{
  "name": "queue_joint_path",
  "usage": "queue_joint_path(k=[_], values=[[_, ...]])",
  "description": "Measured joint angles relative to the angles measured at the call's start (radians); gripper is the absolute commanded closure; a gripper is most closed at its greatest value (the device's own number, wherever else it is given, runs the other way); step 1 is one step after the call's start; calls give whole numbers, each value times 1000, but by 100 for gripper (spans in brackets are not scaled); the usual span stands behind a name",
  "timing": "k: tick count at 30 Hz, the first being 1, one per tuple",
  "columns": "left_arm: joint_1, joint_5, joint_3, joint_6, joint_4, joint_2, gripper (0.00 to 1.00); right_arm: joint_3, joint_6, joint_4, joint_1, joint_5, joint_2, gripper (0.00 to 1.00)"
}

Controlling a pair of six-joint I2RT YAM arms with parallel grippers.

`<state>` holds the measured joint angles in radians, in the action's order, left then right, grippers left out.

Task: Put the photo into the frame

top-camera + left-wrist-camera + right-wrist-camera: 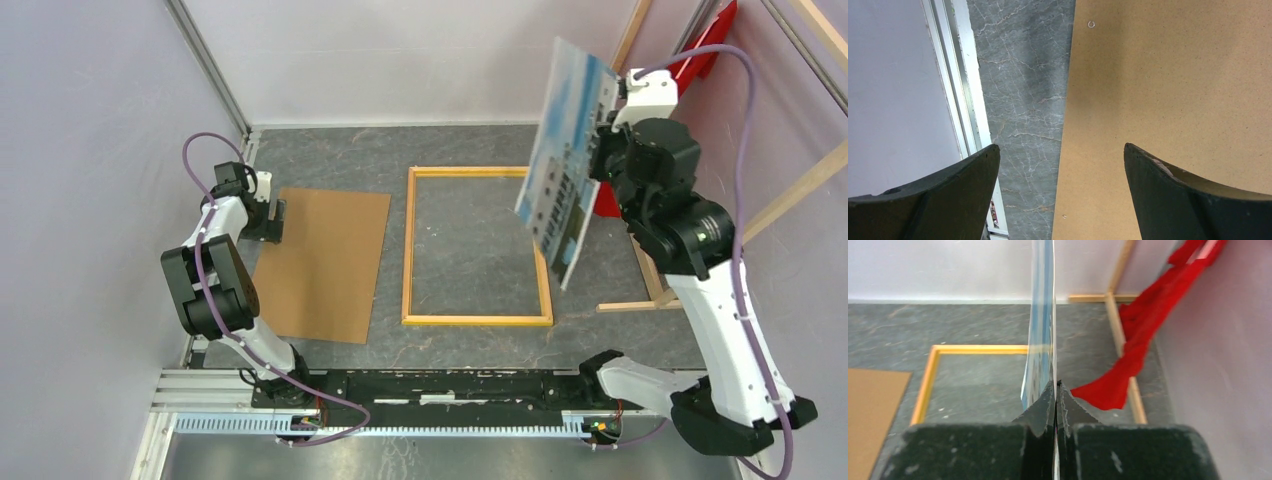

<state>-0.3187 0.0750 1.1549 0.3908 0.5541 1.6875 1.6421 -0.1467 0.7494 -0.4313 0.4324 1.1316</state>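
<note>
Presently one photo (565, 160) hangs on edge in the air, tilted, over the right rail of the single yellow frame (408, 250), which lies flat on the grey desk (330, 150). The right arm's jaws are closed on the photo's edge. The left arm's jaws stand wide apart, holding nothing, above the left edge of one brown backing sheet (325, 260) beside the frame.

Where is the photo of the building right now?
In the top view, the photo is up in the air on the right, pinched by the right gripper, above the right rail of the frame.
</note>
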Motion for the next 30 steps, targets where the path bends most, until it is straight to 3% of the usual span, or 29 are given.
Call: queue_joint_path(k=[8,14,19,30], values=[[0,0,0,0,0,0,0,-30,98,80,-43,169,-17,100],[0,-1,0,0,1,0,0,-22,80,209,-273,272,235,100],[0,0,0,-1,0,-4,0,-85,26,245,-351,201,406,100],[0,0,-25,-1,-9,-22,0,-233,-183,111,-368,-72,443,100]])
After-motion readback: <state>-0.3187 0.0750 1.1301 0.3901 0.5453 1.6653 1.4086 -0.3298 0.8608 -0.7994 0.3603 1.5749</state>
